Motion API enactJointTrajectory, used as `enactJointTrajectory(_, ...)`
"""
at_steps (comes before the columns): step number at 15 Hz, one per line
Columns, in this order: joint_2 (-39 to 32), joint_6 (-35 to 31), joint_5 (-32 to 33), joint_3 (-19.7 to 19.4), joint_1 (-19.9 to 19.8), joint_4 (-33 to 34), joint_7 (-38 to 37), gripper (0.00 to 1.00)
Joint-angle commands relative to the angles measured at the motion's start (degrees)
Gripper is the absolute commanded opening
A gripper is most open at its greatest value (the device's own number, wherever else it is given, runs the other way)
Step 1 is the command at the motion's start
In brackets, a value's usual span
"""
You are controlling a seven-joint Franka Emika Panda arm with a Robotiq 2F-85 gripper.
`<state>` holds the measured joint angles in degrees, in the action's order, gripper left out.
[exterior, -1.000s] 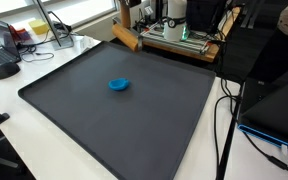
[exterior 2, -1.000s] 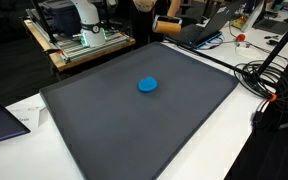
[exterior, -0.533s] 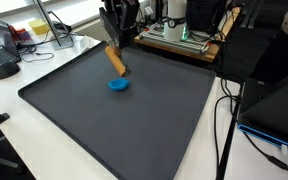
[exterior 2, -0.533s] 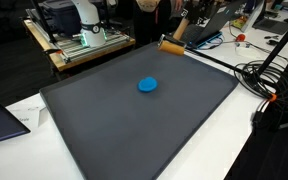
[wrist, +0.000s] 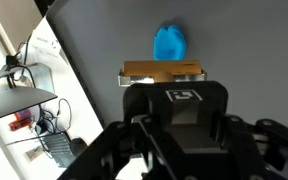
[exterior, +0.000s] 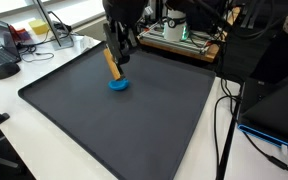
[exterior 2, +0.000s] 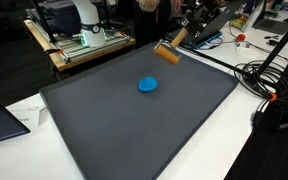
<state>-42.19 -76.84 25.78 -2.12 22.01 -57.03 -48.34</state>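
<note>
My gripper (exterior: 117,46) hangs above the far side of a dark grey mat (exterior: 104,130), shut on a tan wooden roller (exterior: 112,62). The roller slants down from the jaws, and its lower end hovers well above the mat, away from a small lump of blue dough (exterior: 118,85). In an exterior view the gripper (exterior 2: 181,36) and roller (exterior 2: 169,53) stand over the mat's (exterior 2: 134,130) far edge, apart from the blue dough (exterior 2: 147,85). In the wrist view the roller (wrist: 162,71) lies crosswise in front of the gripper (wrist: 164,84), with the blue dough (wrist: 170,43) beyond it.
A wooden bench with a white machine (exterior 2: 84,30) stands behind the mat. Black cables (exterior 2: 269,85) and a laptop (exterior: 279,110) lie beside the mat. A keyboard and mouse (exterior: 6,70) sit on the white table past one corner.
The arm has come into view with the wooden roller and lowered it toward the blue dough, still well above it. The dough has not moved.
</note>
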Motion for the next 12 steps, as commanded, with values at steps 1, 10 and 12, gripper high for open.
enactJointTrajectory(1, -6.4, 6.7, 2.3, -2.6, 2.5, 9.7, -1.2, 0.23)
enactJointTrajectory(10, -14.6, 10.8, 1.5, -4.7, 4.7, 20.1, -5.6, 0.23)
enactJointTrajectory(12, -15.5, 10.0, 1.6, -4.8, 4.8, 21.0, -7.0, 0.23)
